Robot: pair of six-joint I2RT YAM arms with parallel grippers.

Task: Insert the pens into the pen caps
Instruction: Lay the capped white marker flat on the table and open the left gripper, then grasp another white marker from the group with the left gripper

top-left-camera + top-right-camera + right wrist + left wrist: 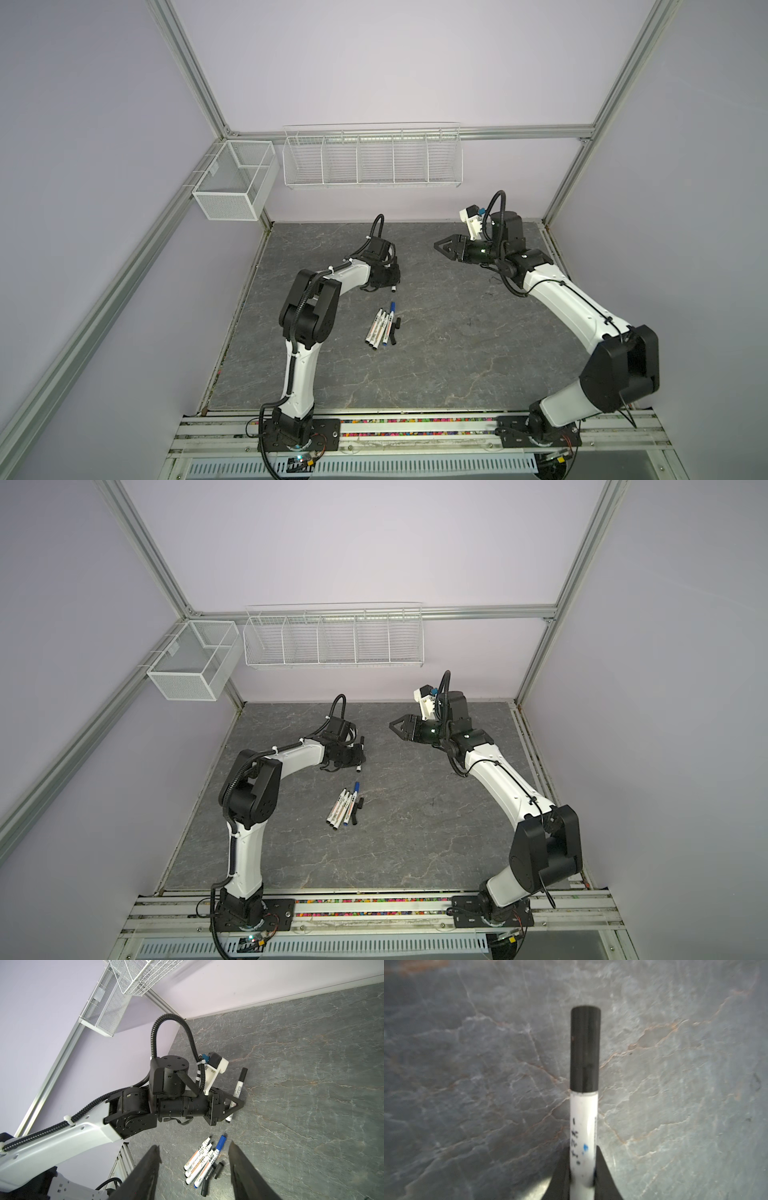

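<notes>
At left hand (582, 1148): narrow around black-capped pen (584, 1105), real grip not sure. At right hand (193, 1144): fingers apart, empty.

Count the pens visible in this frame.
5. One black-capped pen sits in the left gripper; four lie side by side mid-table: three uncapped black-tipped pens and a blue-capped pen. None seems hidden.
</notes>
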